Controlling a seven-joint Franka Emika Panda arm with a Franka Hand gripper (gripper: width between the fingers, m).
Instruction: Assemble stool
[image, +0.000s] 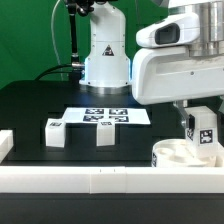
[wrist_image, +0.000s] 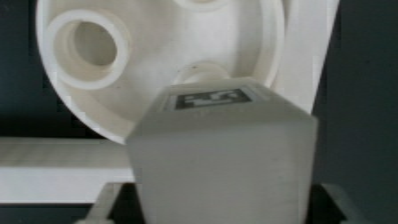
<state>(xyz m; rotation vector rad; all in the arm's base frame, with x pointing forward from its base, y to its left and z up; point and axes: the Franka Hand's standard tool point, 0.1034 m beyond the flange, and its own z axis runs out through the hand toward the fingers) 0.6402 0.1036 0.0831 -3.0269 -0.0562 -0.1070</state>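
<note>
The white round seat disc (image: 184, 155) lies at the exterior view's right, against the long white rail. My gripper (image: 203, 128) is shut on a white tagged leg (image: 204, 131) and holds it upright right over the disc. In the wrist view the held leg (wrist_image: 222, 150) fills the middle between the fingers (wrist_image: 114, 200), its tagged end next to the seat disc (wrist_image: 169, 60) and near a round socket (wrist_image: 89, 45). Two more tagged legs (image: 54, 132) (image: 105, 130) stand on the black table toward the exterior view's left and middle.
The long white rail wall (image: 100, 180) runs along the front, with a short corner piece (image: 5, 145) at the exterior view's left. The marker board (image: 105, 116) lies flat behind the loose legs. The arm's white base (image: 105, 60) stands at the back.
</note>
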